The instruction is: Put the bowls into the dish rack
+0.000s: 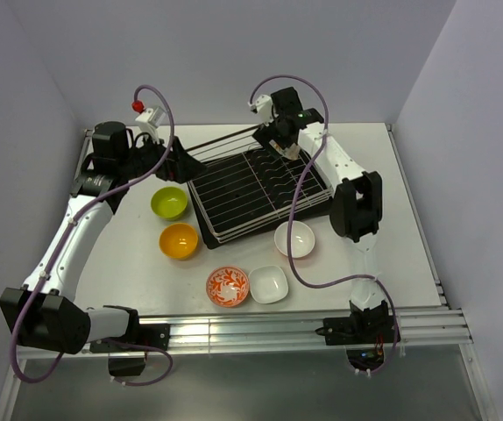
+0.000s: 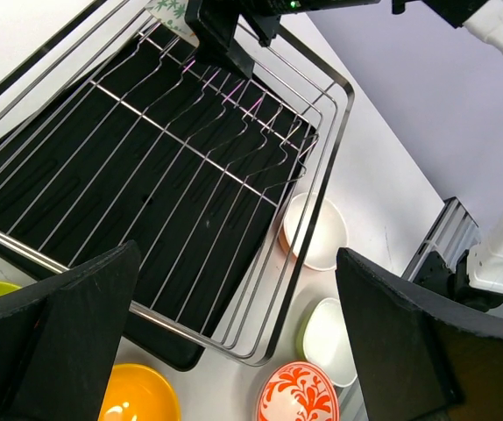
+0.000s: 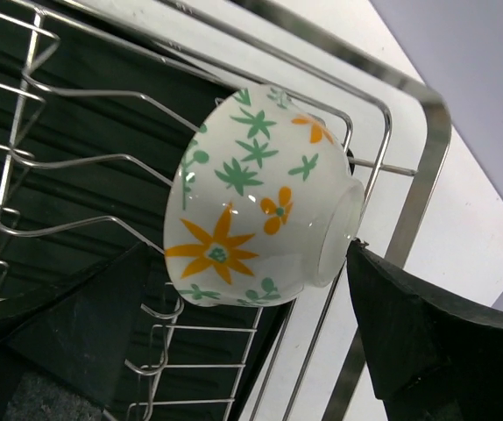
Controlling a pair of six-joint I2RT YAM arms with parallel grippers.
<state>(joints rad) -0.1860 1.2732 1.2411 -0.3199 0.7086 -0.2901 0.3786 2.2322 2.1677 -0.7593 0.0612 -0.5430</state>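
Bowl with leaf print (image 3: 251, 189) sits sideways in far corner of dish rack (image 1: 234, 189), right gripper (image 3: 251, 254) open at it; left gripper (image 2: 238, 254) wide, beside rack.

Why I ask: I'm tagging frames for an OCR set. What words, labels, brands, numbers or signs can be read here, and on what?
None: no word, number, brand or sign can be read in any view.
The leaf-print bowl carries only orange flowers and green leaves, no lettering.
The red-and-white bowl carries only a scroll pattern.
The dish rack shows no marking.
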